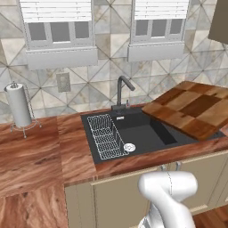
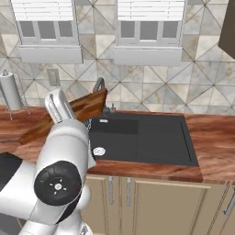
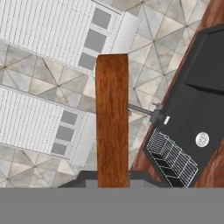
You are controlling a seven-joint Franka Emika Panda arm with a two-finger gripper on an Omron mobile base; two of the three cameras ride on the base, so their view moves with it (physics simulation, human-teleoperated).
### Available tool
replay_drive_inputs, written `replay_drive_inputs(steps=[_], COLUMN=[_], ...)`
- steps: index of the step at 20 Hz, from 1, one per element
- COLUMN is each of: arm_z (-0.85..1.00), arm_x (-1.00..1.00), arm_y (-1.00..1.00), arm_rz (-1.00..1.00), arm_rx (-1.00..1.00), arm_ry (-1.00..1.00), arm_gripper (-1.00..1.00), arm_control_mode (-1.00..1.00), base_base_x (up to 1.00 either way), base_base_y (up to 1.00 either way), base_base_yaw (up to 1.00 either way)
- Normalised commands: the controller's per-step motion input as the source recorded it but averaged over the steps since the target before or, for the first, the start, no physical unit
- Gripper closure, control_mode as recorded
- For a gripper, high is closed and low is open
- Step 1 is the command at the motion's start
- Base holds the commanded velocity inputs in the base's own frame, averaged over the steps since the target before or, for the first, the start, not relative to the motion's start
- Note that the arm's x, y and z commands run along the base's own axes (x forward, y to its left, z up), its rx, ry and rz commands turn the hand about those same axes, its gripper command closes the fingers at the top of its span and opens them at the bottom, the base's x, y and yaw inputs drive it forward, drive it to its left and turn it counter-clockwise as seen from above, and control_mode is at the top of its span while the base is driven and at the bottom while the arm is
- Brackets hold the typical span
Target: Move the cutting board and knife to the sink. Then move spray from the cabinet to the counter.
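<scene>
the white arm [image 2: 64,151] fills the 8 o'clock corner, partly hiding the tilted cutting board [image 2: 87,106]; the black sink [image 2: 147,137] sits centre in the desk [image 2: 215,142].

I see a back wall [image 1: 187,75] tiled in grey and beige diamond shapes. Two windows [image 1: 58,31] with white slatted blinds sit side by side above pale sills. A light switch plate [image 1: 63,82] is fixed to the tiles below the left window. A paper towel holder [image 1: 19,107] stands upright near the wall on the left. Beige cupboard doors [image 2: 151,202] with slim metal handles run beneath the worktop. A dark upper unit [image 1: 220,22] cuts into the top right corner. The light is even and soft
</scene>
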Motion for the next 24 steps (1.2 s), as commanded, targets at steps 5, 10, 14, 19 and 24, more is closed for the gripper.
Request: replay_drive_inputs(steps=[5,10,14,19,24], arm_z=[-0.17,-0.21,-0.08,-0.08,-0.11], arm_x=[-0.07,0.10,0.56,0.57,0.54], arm_y=[-0.43,-0.14,-0.01,-0.02,0.00], arm_rz=[0.00,0.01,0.14,0.24,0.20], arm_rx=[0.00,0.00,0.00,0.00,-0.03], arm_ry=[0.11,0.31,0.27,0.04,0.00], arm_gripper=[1.00,1.00,1.00,1.00,1.00], arm_control_mode=[-1.00,-1.00,-1.00,-1.00,-1.00], base_base_x=[0.00,0.00,0.00,0.00,0.00], base_base_y=[0.00,0.00,0.00,0.00,0.00], base_base_yaw=[0.00,0.00,0.00,0.00,0.00])
